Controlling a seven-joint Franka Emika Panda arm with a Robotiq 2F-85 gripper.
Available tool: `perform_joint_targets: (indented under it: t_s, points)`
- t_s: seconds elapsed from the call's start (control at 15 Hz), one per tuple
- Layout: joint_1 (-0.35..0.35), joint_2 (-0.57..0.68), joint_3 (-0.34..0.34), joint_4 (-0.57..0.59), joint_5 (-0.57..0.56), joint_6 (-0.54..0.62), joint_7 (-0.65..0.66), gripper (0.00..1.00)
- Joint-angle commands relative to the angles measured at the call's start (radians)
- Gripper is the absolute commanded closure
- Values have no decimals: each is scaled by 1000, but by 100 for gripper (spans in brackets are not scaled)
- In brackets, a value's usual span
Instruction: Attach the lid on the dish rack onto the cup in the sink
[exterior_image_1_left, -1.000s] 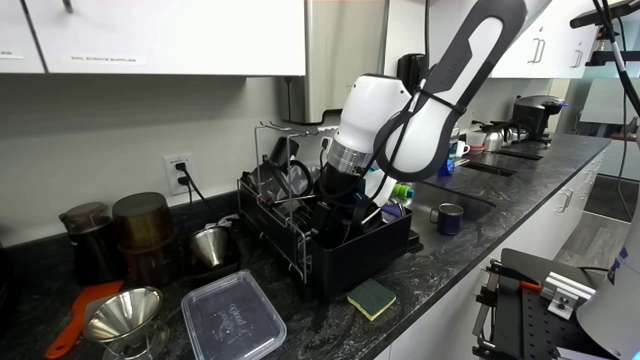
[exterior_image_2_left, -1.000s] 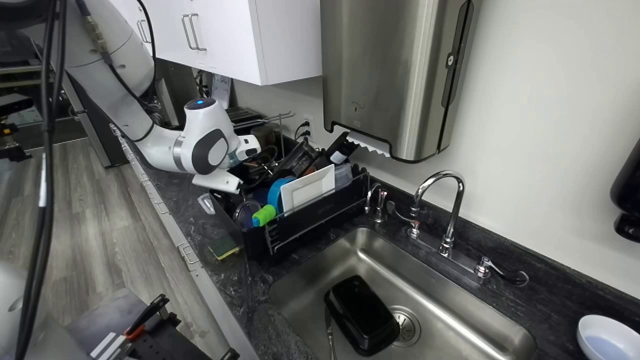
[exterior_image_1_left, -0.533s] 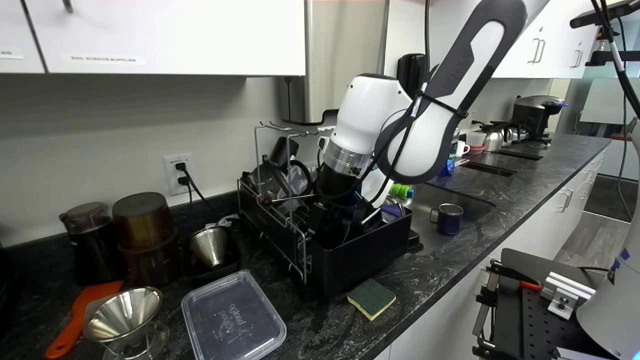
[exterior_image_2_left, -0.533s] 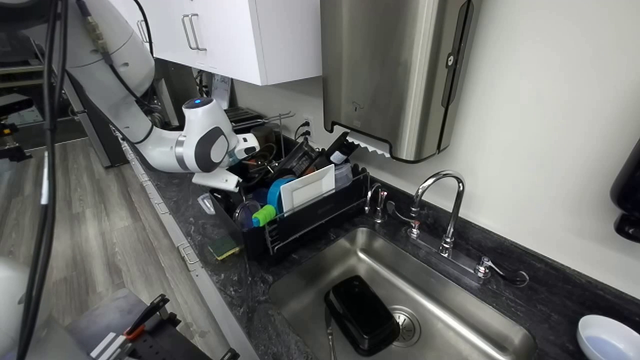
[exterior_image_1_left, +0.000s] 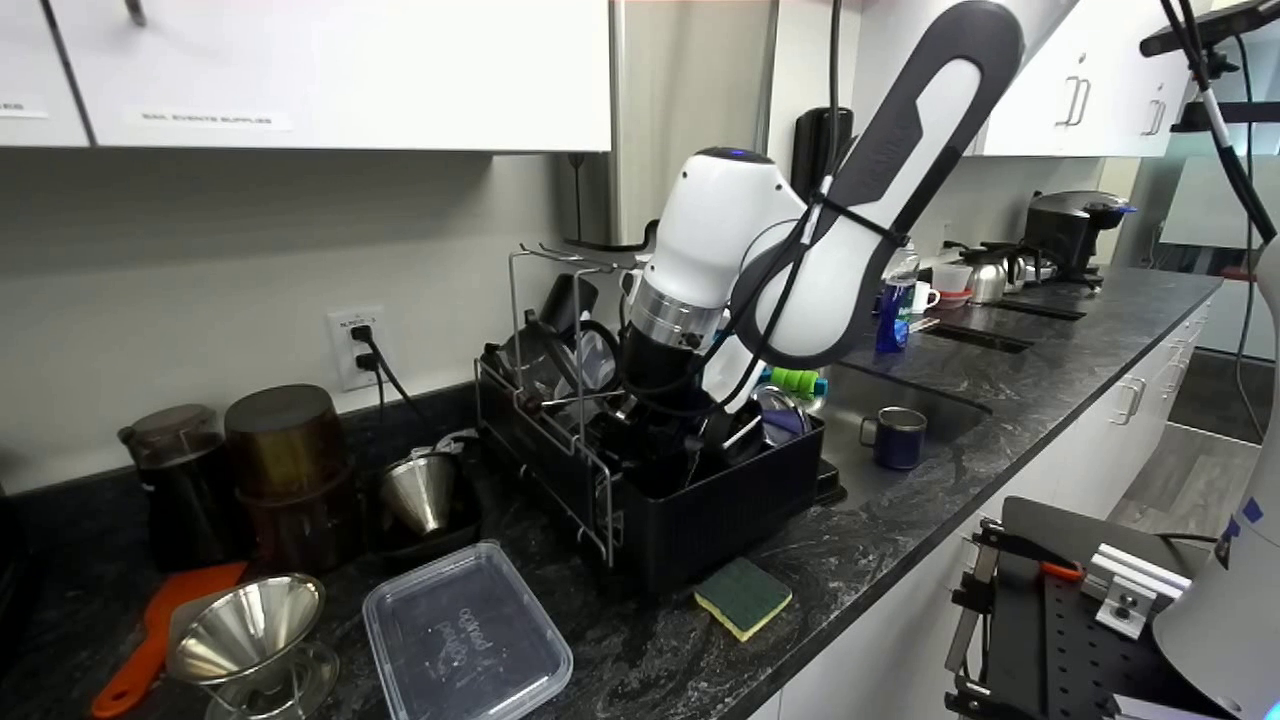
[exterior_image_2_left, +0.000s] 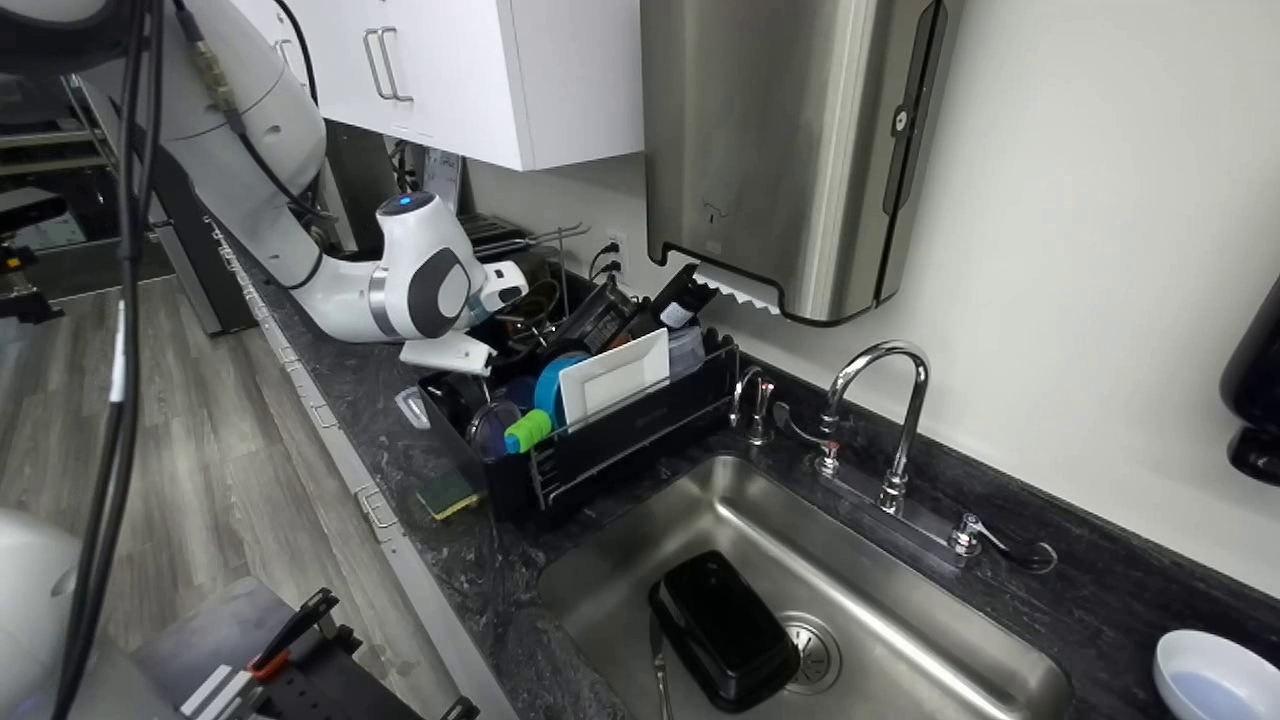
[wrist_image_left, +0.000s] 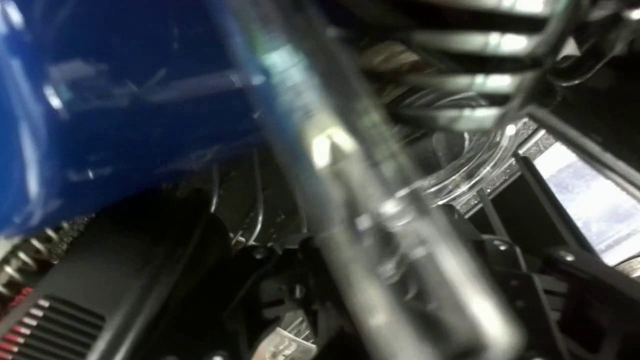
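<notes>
The black dish rack (exterior_image_1_left: 730, 520) is full of dishes, and my gripper reaches down into it, its tips hidden among them in both exterior views. In the wrist view the gripper (wrist_image_left: 395, 250) shows dark parts to either side of a blurred, shiny clear or metallic rod-like object (wrist_image_left: 465, 280). That object covers the jaws; I cannot tell if it is held. A glossy blue object (wrist_image_left: 140, 115) fills the upper left. The lid cannot be made out for certain. A dark blue cup (exterior_image_1_left: 899, 438) with a metal rim stands upright at the sink (exterior_image_2_left: 930, 640).
A glossy black container (exterior_image_2_left: 715, 620) lies in the sink, below the arched faucet (exterior_image_2_left: 905, 400). In the rack a white plate (exterior_image_2_left: 617, 378) leans upright. A sponge (exterior_image_1_left: 743, 597) and a clear plastic container (exterior_image_1_left: 468, 640) are on the counter. White cabinets (exterior_image_1_left: 330, 75) hang above.
Over the last half second the arm has shifted slightly, leftward in one exterior view and rightward in the other, staying over the rack. The dishes, cup and sink contents look unmoved.
</notes>
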Motion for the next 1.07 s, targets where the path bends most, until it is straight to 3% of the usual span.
perform_joint_targets:
  t_s: [0.0, 0.13, 0.33, 0.4, 0.47, 0.6, 1.0]
  points:
    - [29, 28, -36, 28, -27, -14, 27, 49]
    - [35, 35, -45, 30, -24, -20, 27, 27]
    - [50, 48, -64, 28, -25, -25, 32, 6]
    - [55, 53, -73, 26, -25, -28, 35, 7]
    - [60, 57, -78, 26, -24, -33, 38, 40]
    - [71, 63, -92, 24, -24, -38, 43, 40]
    - [95, 61, -114, 27, -22, -49, 57, 81]
